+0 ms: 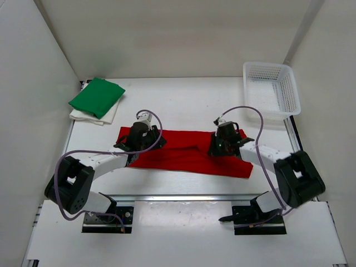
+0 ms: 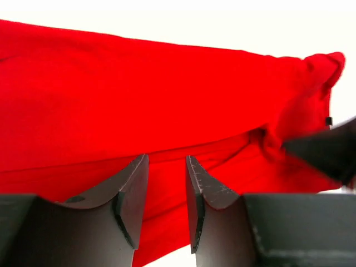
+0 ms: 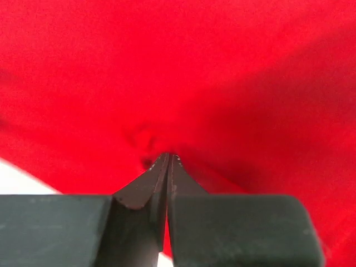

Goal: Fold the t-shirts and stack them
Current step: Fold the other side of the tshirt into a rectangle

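Red shirt (image 1: 189, 158): long band across worktop (image 1: 183, 100) centre. Likely light, limp, grippy; take at edges or corners. Left hand (image 2: 167, 183), 9 o'clock end, fingers apart. Right hand (image 3: 168, 167), 3 o'clock, pinching a cloth pucker. Green shirt (image 1: 97, 96) stacked at 10 o'clock.

No legible text — none anywhere.

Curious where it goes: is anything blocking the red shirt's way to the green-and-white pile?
Nothing visible does: only bare table lies between the red shirt and the far-left pile.
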Robot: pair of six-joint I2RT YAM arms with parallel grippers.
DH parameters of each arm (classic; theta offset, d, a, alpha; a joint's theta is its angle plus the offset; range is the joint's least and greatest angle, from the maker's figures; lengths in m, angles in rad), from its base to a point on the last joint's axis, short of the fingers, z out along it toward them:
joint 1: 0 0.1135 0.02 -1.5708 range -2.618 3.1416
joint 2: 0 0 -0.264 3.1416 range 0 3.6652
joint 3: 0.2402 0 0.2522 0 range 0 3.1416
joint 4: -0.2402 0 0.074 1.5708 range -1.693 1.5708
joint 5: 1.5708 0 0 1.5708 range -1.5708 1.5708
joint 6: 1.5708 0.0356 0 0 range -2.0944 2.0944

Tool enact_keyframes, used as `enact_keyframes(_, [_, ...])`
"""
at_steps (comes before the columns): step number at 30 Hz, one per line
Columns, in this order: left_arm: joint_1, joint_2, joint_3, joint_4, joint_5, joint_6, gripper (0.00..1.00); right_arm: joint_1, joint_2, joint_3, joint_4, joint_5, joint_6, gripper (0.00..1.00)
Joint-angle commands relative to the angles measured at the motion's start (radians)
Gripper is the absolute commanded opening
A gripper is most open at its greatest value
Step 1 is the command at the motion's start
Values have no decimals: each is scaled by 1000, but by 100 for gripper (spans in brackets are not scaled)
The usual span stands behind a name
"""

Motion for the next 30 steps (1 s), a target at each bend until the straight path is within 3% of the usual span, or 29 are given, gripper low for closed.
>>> enact_keyframes(1, [-5,-53,-13,91,43,-35,44,59,-142,-76,-33,-20,27,0])
enact_keyframes(5, [-16,-58,-15,108,54,-49,45,53,-194,-69,-112,-80,17,0])
enact_keyframes(9, [-64,-29,22,104,25,-35,46,-89,-262,-20,-84,-75,3,15])
enact_keyframes(13, [-167,69,163,50,-29,37,49,-290,-205,46,-54,-42,-20,22])
enact_keyframes(20, [-250,302,405,-13,-38,113,50,-413,-53,178,-96,67,-42,27])
enact_keyframes(24, [-217,401,436,-13,5,101,49,-495,-21,125,-27,-15,3,30])
enact_keyframes(26, [-212,414,418,-4,12,103,48,-525,-5,106,14,-69,22,39])
enact_keyframes(30, [-191,424,353,38,43,90,49,-607,45,37,158,-250,104,37])
